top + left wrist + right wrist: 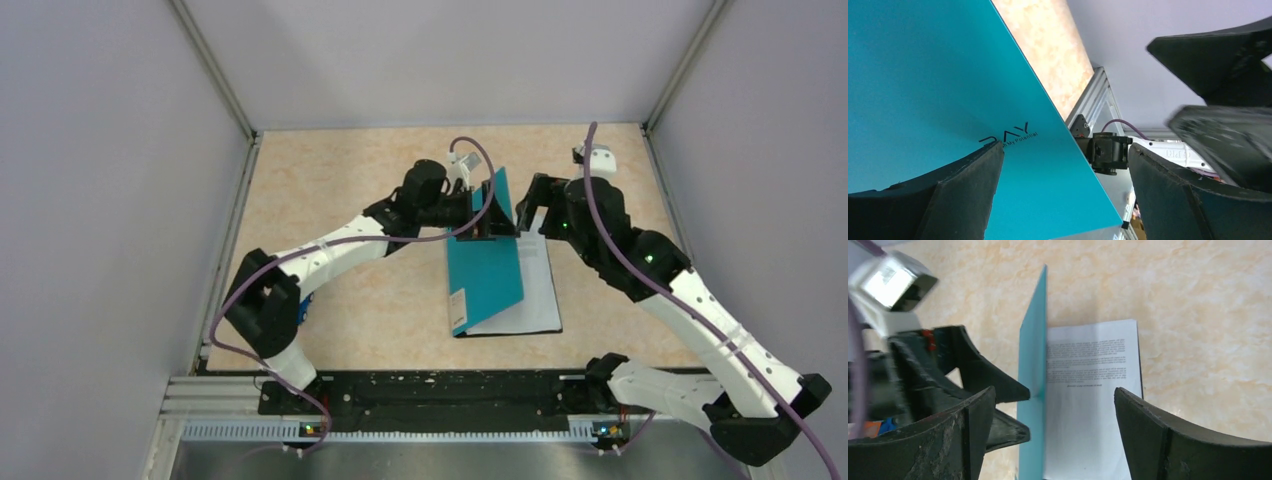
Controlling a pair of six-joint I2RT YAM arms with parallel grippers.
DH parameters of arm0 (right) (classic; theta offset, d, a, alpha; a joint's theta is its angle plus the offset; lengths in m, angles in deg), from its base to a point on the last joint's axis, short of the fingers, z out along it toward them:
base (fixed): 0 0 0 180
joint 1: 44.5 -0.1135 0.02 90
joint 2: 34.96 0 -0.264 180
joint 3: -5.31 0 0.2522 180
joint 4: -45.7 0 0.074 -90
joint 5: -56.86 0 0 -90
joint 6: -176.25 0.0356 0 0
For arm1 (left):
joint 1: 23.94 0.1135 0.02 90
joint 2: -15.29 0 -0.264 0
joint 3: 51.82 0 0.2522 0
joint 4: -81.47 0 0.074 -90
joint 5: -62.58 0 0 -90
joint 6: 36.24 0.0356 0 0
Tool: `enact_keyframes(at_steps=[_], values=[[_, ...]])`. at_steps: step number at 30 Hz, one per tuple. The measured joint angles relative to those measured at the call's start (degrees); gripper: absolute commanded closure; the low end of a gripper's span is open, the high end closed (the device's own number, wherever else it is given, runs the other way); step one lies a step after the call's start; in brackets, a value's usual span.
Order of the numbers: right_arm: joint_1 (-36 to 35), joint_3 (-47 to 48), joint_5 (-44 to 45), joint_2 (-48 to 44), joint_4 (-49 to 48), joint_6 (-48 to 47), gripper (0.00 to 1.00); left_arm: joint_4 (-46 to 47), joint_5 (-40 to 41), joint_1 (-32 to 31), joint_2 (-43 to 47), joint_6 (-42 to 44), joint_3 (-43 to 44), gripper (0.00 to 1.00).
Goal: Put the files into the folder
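Left hand [490, 215] and right hand [1054, 395] both spread; files [1093, 405] inside half-open folder [485, 275].

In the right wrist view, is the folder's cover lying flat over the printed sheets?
No: the teal cover stands up on edge, leaving the sheets exposed.

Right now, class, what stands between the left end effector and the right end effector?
The folder, its cover tilted up, separates the left end effector from the right end effector, clearest in the top external view.

Both arms far forward, left pincer [1065, 152] and right pincer [1055, 392] near together, jaws wide.
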Motion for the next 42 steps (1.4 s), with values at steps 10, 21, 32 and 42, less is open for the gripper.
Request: enact_keyframes(at_steps=[10, 21, 32, 42], values=[[0.02, 0.66, 5.27, -4.31, 3.8, -0.83, 0.08, 12.9, -2.56, -2.14, -13.35, -4.35, -0.13, 0.01], [0.02, -7.13, 4.39, -3.96, 2.47, 0.68, 0.01, -3.72, 10.23, -2.14, -8.66, 4.76, -2.34, 0.01], [0.02, -10.8, 2.36, -2.86, -4.55, 3.76, 0.01, -21.18, 41.33, -1.27, 16.04, 11.91, -5.27, 0.01], [0.02, -10.75, 1.25, 4.17, -7.02, 5.42, 0.01, -29.94, 51.58, -0.9, 22.56, 13.99, -8.9, 0.01]])
